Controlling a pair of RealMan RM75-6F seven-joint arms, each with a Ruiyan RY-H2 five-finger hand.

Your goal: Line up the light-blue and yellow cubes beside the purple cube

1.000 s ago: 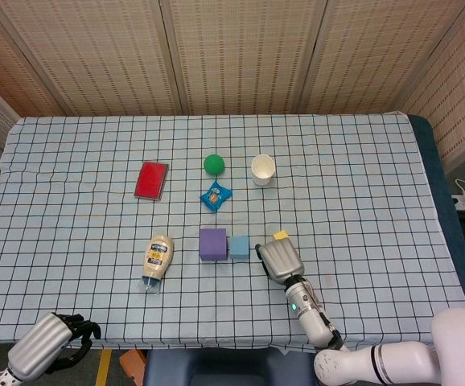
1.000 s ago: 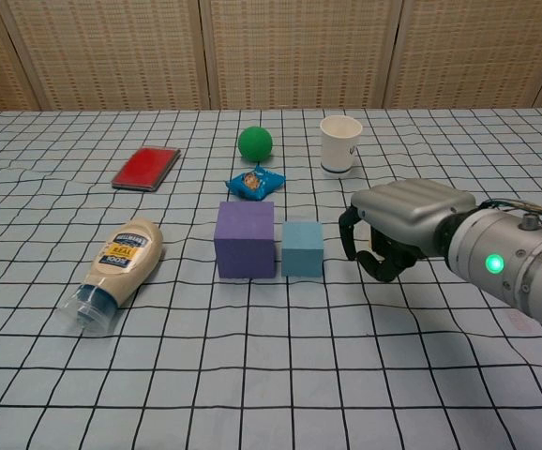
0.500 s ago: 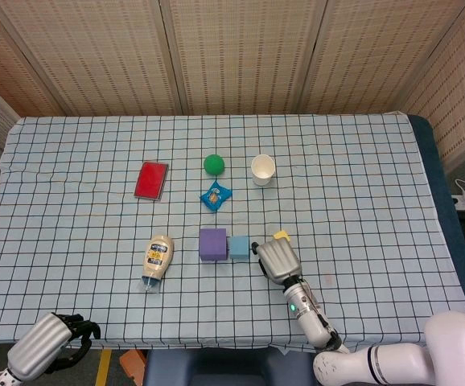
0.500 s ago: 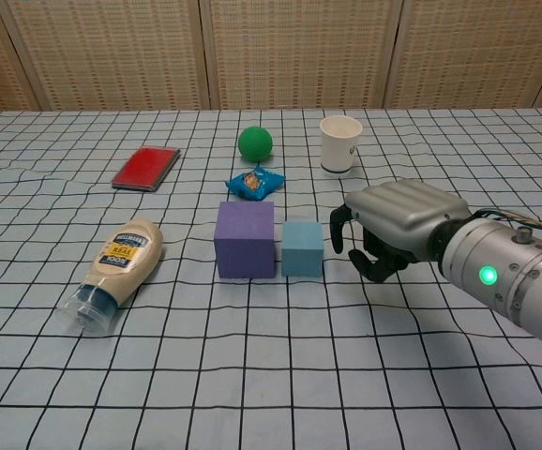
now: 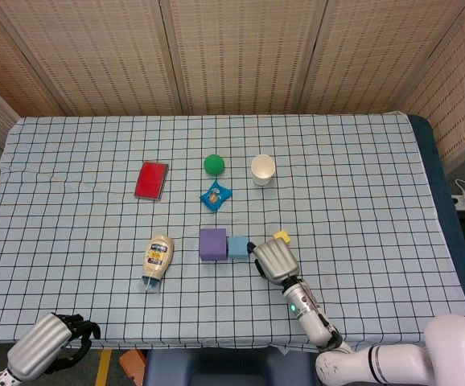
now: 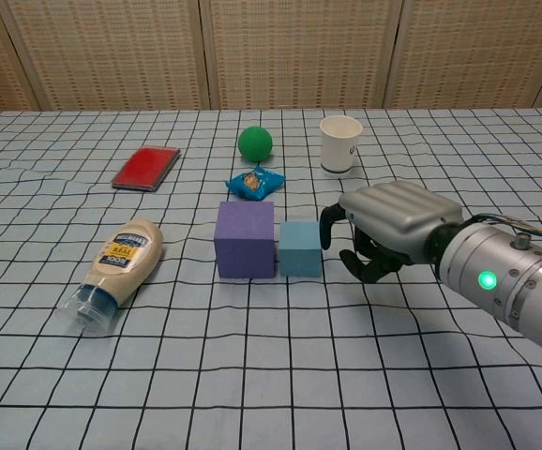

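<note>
Head view: white cup [image 5: 262, 169] upright; right hand [image 5: 275, 260] fingers curl beside light-blue cube, empty.

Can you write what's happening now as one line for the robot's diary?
right hand: empty | light-blue cube: beside purple cube | left hand: idle

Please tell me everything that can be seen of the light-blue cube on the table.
The light-blue cube is a small block with a matte, plain surface and sharp edges, smaller and lower than the purple cube. It sits flat and upright on the checked tablecloth, pressed against or very near the purple cube's right side as the cameras show it. On its other side the right hand hangs close, its dark fingers curled next to the cube's upper edge; whether they touch it cannot be told. Nothing lies on top.
</note>
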